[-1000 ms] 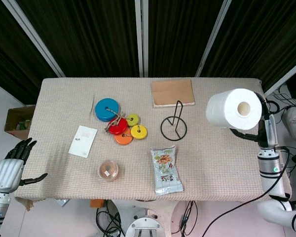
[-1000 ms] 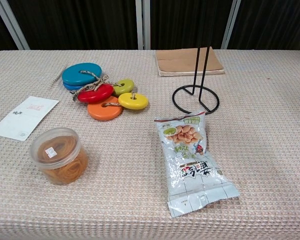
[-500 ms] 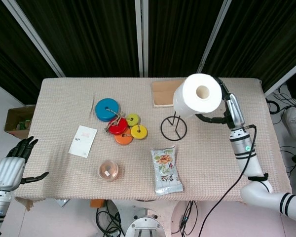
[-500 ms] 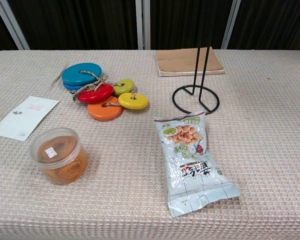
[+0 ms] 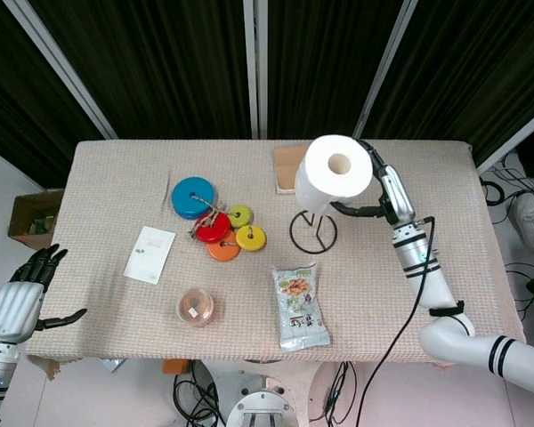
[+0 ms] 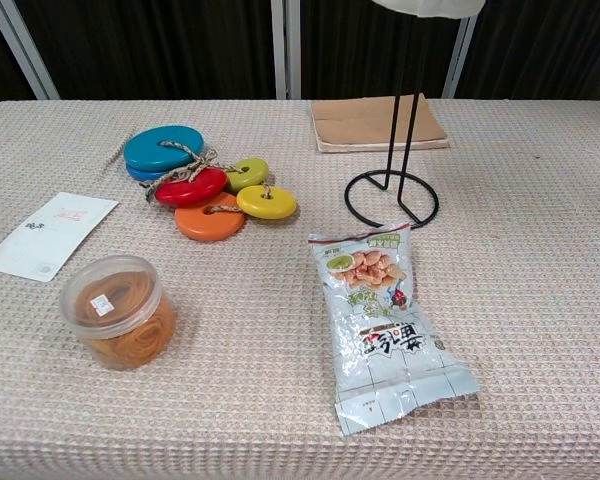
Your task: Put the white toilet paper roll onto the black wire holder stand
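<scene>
Leftward since the earlier frame, the right hand (image 5: 374,197) is carrying the white toilet paper roll (image 5: 335,174) from the table's right edge to a spot above the black wire holder stand (image 5: 313,229). Its fingers are wrapping around the roll's far side, gripping it, with the cardboard core facing up toward the head camera. In the chest view only the roll's lower edge (image 6: 428,6) is showing, hanging over the top of the stand's upright rods (image 6: 401,130); whether the rods are already entering the core is impossible to tell. The left hand (image 5: 20,298) is hanging beside the table's (image 5: 445,267) near left corner, holding nothing, fingers spread apart. A snack packet (image 5: 300,306) is lying just in front of the stand.
</scene>
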